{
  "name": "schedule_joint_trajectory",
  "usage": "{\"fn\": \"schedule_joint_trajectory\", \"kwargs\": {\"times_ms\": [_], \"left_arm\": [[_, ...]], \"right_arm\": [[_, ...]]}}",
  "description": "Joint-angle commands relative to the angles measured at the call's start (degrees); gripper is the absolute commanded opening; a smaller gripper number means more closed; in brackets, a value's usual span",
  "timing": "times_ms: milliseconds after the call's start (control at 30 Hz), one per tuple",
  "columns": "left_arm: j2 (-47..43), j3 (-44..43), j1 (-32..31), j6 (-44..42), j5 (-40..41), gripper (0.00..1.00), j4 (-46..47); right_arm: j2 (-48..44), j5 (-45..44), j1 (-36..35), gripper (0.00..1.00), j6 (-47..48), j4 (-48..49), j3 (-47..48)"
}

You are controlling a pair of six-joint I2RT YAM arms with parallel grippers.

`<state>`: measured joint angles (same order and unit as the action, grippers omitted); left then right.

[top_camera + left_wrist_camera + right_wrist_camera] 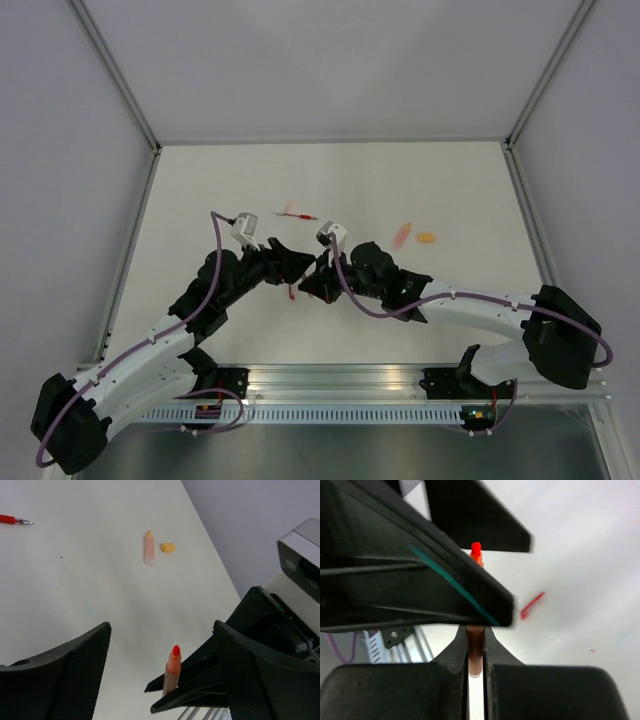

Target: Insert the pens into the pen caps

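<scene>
My right gripper (312,283) (475,636) is shut on a pinkish pen (475,652) with a red tip (476,550), holding it off the table. In the left wrist view this pen (172,672) stands between the wide-open fingers of my left gripper (162,630) (290,264), which touch nothing. One left finger (420,590) crosses in front of the pen in the right wrist view. A red pen (299,214) (14,520) (532,605) lies on the table behind. A pale pinkish pen with an orange tip (402,234) (149,549) lies next to a stubby orange cap (426,238) (168,547).
A small faint reddish piece (289,206) lies just behind the red pen; I cannot tell what it is. White walls with metal frame posts (130,100) enclose the white table (220,180). A metal rail (340,380) runs along the near edge.
</scene>
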<state>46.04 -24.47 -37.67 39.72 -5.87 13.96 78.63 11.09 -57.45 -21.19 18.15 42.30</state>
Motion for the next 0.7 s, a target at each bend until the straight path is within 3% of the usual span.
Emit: {"fn": "schedule_joint_trajectory", "kwargs": {"times_ms": [0,233,433,567,667], "left_arm": [[-0.78,-6.37,0.14,-2.37,4.88,0.9,-5.94],[7.8,-17.44,0.23,-7.72,11.4,0.9,-15.52],[26.79,-40.08,2.33,-18.78,17.82,0.86,-27.3],[41.45,-50.9,6.63,-24.16,17.22,0.8,-33.55],[47.28,-56.73,10.85,-27.06,14.24,0.77,-35.22]], "right_arm": [[-4.62,-12.37,2.32,0.0,0.54,-5.57,2.78],[-12.17,-16.18,18.07,0.0,-5.97,-9.8,-2.22],[-23.16,-22.16,19.04,0.0,-6.76,-7.87,-7.41],[-31.41,-26.11,18.96,0.0,-6.76,-7.69,-9.87],[-35.37,-27.44,19.04,0.0,-6.76,-7.17,-11.36]]}}
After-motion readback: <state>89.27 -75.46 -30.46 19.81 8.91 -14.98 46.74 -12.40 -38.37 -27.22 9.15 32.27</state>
